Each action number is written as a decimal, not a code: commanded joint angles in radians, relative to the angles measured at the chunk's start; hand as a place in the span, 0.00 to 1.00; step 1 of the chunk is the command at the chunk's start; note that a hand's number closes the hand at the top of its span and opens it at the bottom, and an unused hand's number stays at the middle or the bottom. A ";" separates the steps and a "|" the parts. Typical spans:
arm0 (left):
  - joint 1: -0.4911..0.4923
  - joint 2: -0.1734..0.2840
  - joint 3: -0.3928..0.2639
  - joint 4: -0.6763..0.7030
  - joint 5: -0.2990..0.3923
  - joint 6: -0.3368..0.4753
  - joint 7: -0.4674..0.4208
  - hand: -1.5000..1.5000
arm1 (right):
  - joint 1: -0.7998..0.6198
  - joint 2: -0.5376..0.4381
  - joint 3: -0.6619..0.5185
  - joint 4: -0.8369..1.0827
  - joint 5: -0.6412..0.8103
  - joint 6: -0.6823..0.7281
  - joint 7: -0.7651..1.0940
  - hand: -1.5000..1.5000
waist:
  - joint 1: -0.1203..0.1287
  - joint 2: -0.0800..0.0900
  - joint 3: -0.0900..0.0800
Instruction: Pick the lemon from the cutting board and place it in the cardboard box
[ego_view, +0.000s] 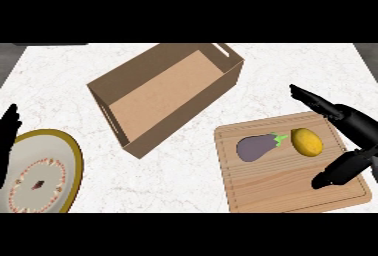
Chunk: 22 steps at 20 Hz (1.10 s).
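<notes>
Right hand (353, 134) at the view's right edge, spread wide over the right side of the cutting board (288, 192): fingers stretched up and left above the board's far corner, thumb curled down lower right, nothing between them. Just left of the palm, the lemon (306, 142), lying on the board's upper right part, long axis running roughly up and down the view, top end tipped slightly left. Beside it on the left, nearly touching, an eggplant (256, 147) with its green stem toward the lemon. Farther left and up, apart from the board, the open cardboard box (168, 94) set diagonally on the white counter (184, 170). At the far left, a plate (40, 172), and the left hand (8, 131) resting open, fingers up.
</notes>
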 joint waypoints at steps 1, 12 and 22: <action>-0.016 -0.004 -0.030 0.009 -0.040 0.010 0.006 0.50 | 0.066 -0.029 -0.055 0.206 -0.078 0.159 -0.254 0.00 | 0.020 0.015 0.005; -0.099 -0.039 -0.073 0.072 -0.093 0.006 0.014 0.50 | -0.103 -0.233 0.018 0.399 0.254 0.077 -0.618 0.00 | 0.074 0.009 0.000; -0.158 -0.097 -0.103 0.114 -0.122 0.002 0.025 0.50 | -0.260 -0.275 0.318 0.498 0.613 -0.065 -0.670 0.00 | 0.070 0.004 -0.005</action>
